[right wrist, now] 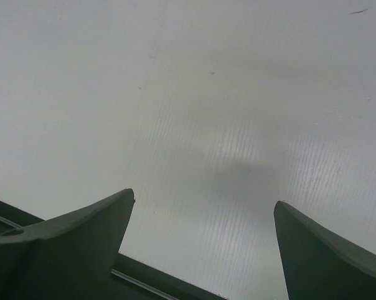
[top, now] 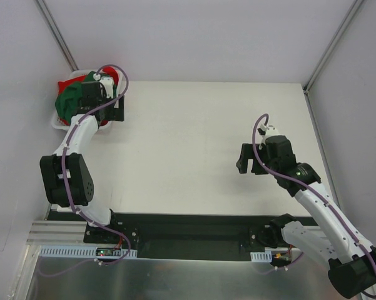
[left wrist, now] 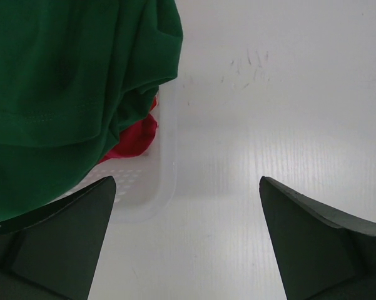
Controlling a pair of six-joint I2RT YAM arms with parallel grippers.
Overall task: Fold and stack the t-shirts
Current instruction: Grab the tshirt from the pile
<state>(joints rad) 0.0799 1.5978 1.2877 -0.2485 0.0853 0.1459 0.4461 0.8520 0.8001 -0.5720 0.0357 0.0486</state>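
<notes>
1. The green shirt lies heaped over the basket at the counter's far left corner. A red shirt peeks out from beneath it, and neither is folded.
2. The left hand hovers at the basket's edge beside the heap, jaws spread wide and empty.
3. The right hand hangs above the counter near its right edge, likewise wide open and holding nothing.
4. Risk ahead: a grab into the heap could pinch both shirts together. It could also snag the basket wall and drag the light basket along when the hand lifts.
</notes>
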